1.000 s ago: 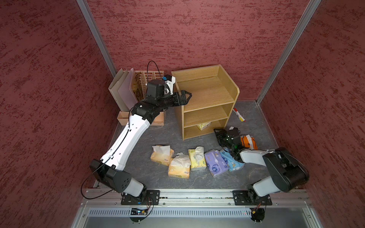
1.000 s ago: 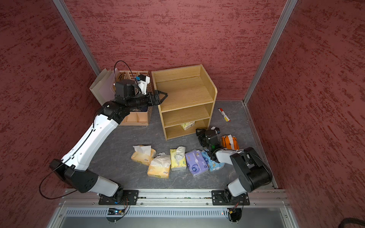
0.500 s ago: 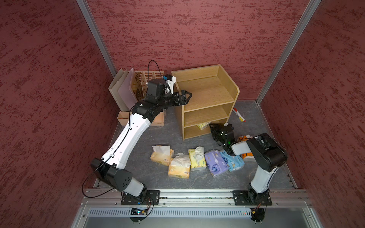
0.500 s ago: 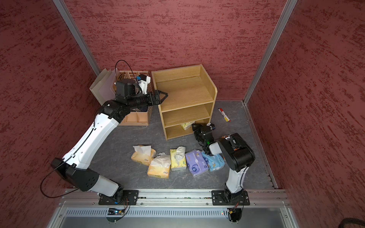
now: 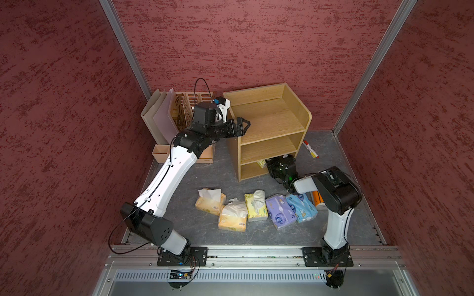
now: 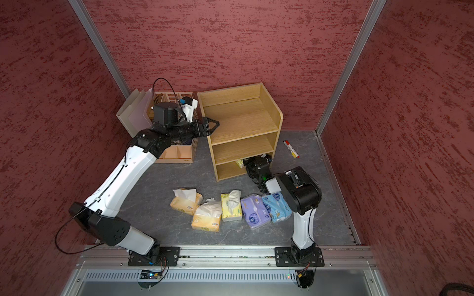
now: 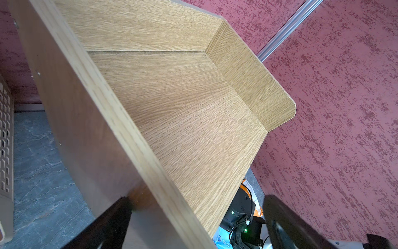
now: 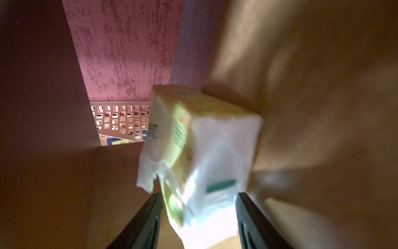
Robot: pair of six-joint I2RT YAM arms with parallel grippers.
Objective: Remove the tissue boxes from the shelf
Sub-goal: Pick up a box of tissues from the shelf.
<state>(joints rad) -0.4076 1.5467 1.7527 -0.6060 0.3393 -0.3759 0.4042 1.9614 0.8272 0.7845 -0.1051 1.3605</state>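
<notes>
Only a pale yellow tissue pack [image 8: 193, 146] remains in the shelf [image 5: 272, 120], in its bottom tier. Right gripper [image 8: 198, 196] sits inside that tier, jaws spread either side of the pack, apparently positioned to grasp. Left gripper [image 5: 243, 124], also spread, straddles the shelf's side wall, likely to steady it.

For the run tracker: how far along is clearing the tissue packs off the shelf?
Done: top and middle tiers of the light oak three-tier shelf are bare; five tissue packs lie in a row on the floor, an orange-and-white pack beside them. In hand: right gripper in the bottom tier, jaws open around one pale yellow pack. Remaining: grip it, pull it out.
</notes>
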